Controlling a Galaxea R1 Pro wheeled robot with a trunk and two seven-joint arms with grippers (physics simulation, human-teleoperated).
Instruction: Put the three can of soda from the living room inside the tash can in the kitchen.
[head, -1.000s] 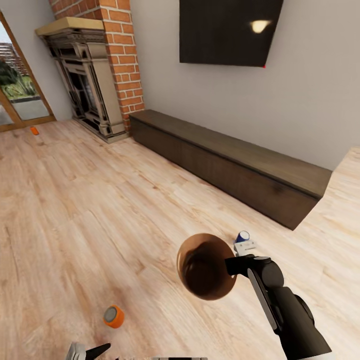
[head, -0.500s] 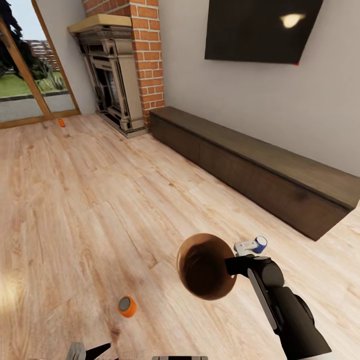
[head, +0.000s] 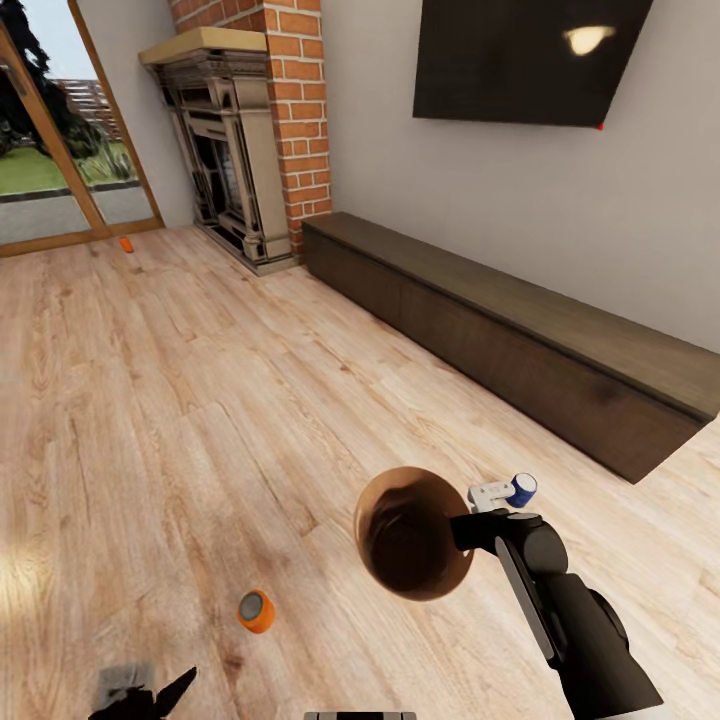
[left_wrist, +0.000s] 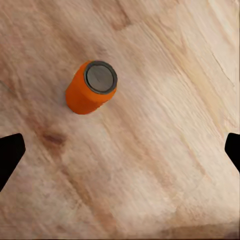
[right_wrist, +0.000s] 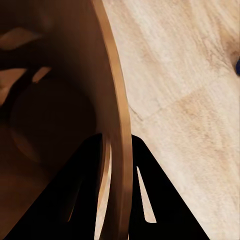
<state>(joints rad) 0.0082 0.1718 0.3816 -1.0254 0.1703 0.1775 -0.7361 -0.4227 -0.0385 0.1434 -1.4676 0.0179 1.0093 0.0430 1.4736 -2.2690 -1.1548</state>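
Note:
An upright orange can of soda (head: 255, 611) stands on the wood floor just ahead of my left gripper (head: 150, 694). In the left wrist view this can (left_wrist: 91, 87) lies beyond the open gripper (left_wrist: 120, 155), whose fingertips (left_wrist: 10, 156) are spread wide with nothing between them. My right gripper (head: 461, 531) is shut on the rim of the brown tash can (head: 408, 535), held above the floor. The right wrist view shows the rim (right_wrist: 118, 95) pinched between the fingers (right_wrist: 150, 200). A blue can (head: 522, 489) lies just beyond the bin. A second orange can (head: 125, 243) sits far off by the glass door.
A long low dark cabinet (head: 520, 340) runs along the right wall under a black television (head: 520, 60). A brick fireplace (head: 235, 150) stands at the far corner, with a glass door (head: 50, 170) to its left. Open wood floor (head: 200, 400) spreads in between.
The head view swung, shifting the room rightward. My left gripper has since moved left and turned at the bottom edge. The right gripper still holds the bin the same way.

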